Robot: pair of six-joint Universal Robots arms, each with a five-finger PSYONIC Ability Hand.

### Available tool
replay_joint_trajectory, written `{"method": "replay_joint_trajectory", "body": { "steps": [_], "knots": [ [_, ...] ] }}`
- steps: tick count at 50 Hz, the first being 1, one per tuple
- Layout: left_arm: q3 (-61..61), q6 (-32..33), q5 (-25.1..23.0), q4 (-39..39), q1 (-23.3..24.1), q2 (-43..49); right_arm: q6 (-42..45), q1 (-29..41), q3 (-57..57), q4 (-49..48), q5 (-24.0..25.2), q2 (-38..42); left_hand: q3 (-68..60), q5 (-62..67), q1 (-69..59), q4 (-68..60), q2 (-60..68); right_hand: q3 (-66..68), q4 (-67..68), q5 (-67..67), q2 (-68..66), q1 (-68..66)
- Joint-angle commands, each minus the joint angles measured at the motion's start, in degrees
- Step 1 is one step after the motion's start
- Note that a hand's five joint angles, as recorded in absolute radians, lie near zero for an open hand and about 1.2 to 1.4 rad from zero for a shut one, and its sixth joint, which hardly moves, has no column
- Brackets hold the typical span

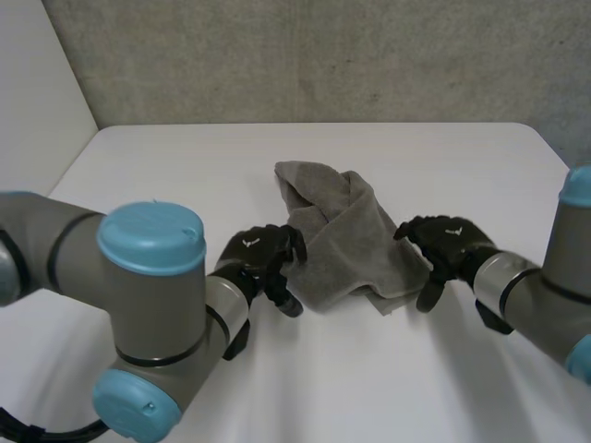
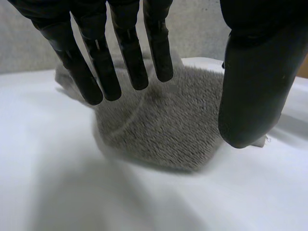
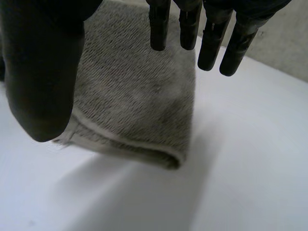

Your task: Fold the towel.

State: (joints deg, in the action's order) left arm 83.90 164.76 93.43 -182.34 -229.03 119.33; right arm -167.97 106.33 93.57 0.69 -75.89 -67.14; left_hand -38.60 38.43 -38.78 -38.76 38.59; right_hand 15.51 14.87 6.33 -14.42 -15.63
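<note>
Towel (image 1: 346,245): grey terry cloth, matt, with a rough looped pile and a flatter woven hem band. Surface (image 1: 185,157): white, smooth, faintly satin. Left hand (image 1: 257,257) and right hand (image 1: 450,242): black fingers (image 2: 130,62), smooth with a dull sheen, plastic-like. Arm joints (image 1: 157,318): grey, matt. Caps (image 1: 150,238): light-blue, smooth plastic. Wall (image 1: 323,55): grey, rough, speckled like concrete.

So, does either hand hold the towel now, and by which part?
Nothing is held. The left hand and the right hand are open, fingers straight, at opposite sides of the towel.
</note>
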Motion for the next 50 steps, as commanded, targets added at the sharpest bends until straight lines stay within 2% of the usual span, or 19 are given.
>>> {"method": "replay_joint_trajectory", "body": {
  "steps": [1, 12, 22, 24, 25, 26, 27, 29, 30, 32, 38, 42, 43, 44, 45, 46, 50],
  "knots": [
    [-0.8, -4.8, 1.9, -3.1, 0.6, 2.8, -8.4, 0.4, 0.0, -3.2, 0.2, 4.6, 7.7, -17.5, 7.9, 7.8, -7.7, 2.0, 2.6, 1.2, -3.1, -1.9],
    [-3.5, -4.6, 3.2, -7.0, 2.4, 6.7, -12.9, 4.8, -5.5, -4.4, -0.4, 11.2, 7.9, -17.7, 8.0, 8.0, -7.9, 12.7, 13.4, 11.9, -13.8, -12.6],
    [-7.3, -4.7, 3.3, -7.0, 3.3, 11.4, -15.5, 7.3, -7.7, -6.0, -0.8, 12.7, 8.7, -18.5, 8.9, 8.9, -8.7, 19.0, 19.6, 18.1, -20.1, -18.8],
    [-7.7, -5.1, 3.2, -7.0, 3.5, 12.1, -15.5, 7.6, -8.2, -7.8, -2.8, 13.0, 9.7, -19.5, 9.9, 9.9, -9.7, 28.8, 29.5, 28.0, -29.9, -28.7],
    [-7.7, -5.2, 3.2, -7.0, 3.5, 12.1, -15.5, 7.6, -8.2, -7.8, -2.8, 13.0, 9.7, -19.5, 9.9, 9.9, -9.7, 28.9, 29.5, 28.1, -30.0, -28.8],
    [-8.0, -5.2, 3.2, -7.1, 3.8, 12.3, -15.5, 7.6, -8.6, -8.2, -4.0, 13.3, 10.0, -19.9, 10.2, 10.2, -10.0, 36.9, 37.5, 36.1, -38.0, -36.8],
    [-8.0, -5.2, 3.2, -7.1, 3.8, 12.3, -15.5, 7.6, -8.6, -8.2, -4.0, 13.3, 10.0, -19.9, 10.2, 10.2, -10.0, 37.0, 37.6, 36.1, -38.1, -36.8],
    [-8.7, -5.2, 3.2, -7.1, 4.2, 12.9, -15.5, 7.5, -8.9, -8.3, -5.2, 13.4, 11.2, -21.0, 11.4, 11.4, -11.2, 52.2, 52.8, 51.4, -53.3, -52.1],
    [-8.7, -5.2, 3.2, -7.1, 4.2, 12.9, -15.5, 7.5, -8.9, -8.3, -5.2, 13.4, 11.2, -21.1, 11.4, 11.4, -11.2, 52.3, 52.9, 51.4, -53.4, -52.2],
    [-9.8, -4.8, 3.3, -7.1, 4.7, 13.7, -15.5, 7.1, -8.7, -8.5, -5.4, 13.4, 13.7, -23.6, 13.9, 13.9, -13.7, 64.4, 65.1, 63.6, -65.5, -64.3],
    [-11.7, -4.6, 5.3, -7.5, 5.0, 15.8, -15.5, 7.0, -8.5, -8.4, -5.5, 13.3, 12.9, -22.7, 13.1, 13.1, -12.9, 64.5, 65.1, 63.7, -65.6, -64.4],
    [-13.4, -4.4, 10.4, -7.8, 4.9, 17.0, -15.5, 7.2, -7.8, -8.2, -5.8, 13.3, 11.6, -21.4, 11.8, 11.7, -11.6, 62.9, 63.5, 62.1, -64.0, -62.8],
    [-13.5, -4.3, 11.7, -7.8, 4.8, 17.2, -15.6, 7.5, -7.4, -8.0, -5.8, 13.1, 9.9, -19.7, 10.1, 10.1, -9.9, 48.7, 49.3, 47.9, -49.8, -48.6],
    [-13.5, -4.3, 11.7, -7.8, 4.8, 17.2, -15.6, 7.5, -7.4, -8.0, -5.8, 13.1, 9.9, -19.7, 10.1, 10.0, -9.9, 48.6, 49.2, 47.7, -49.7, -48.5],
    [-13.4, -4.3, 12.6, -7.8, 4.7, 17.2, -15.6, 7.7, -6.9, -8.0, -5.8, 13.0, 8.0, -17.9, 8.2, 8.2, -8.0, 26.9, 27.5, 26.1, -28.0, -26.8],
    [-13.2, -4.3, 13.1, -7.9, 4.7, 17.2, -15.6, 7.8, -6.2, -8.0, -5.7, 12.7, 5.4, -15.2, 5.5, 5.5, -5.4, 11.7, 12.4, 10.9, -12.8, -11.6],
    [-12.8, -4.3, 13.3, -7.9, 4.6, 17.2, -15.6, 8.2, -5.2, -8.2, -5.5, 12.1, 0.8, -10.6, 1.0, 1.0, -0.8, 7.2, 7.8, 6.4, -8.3, -7.1]
  ]
}}
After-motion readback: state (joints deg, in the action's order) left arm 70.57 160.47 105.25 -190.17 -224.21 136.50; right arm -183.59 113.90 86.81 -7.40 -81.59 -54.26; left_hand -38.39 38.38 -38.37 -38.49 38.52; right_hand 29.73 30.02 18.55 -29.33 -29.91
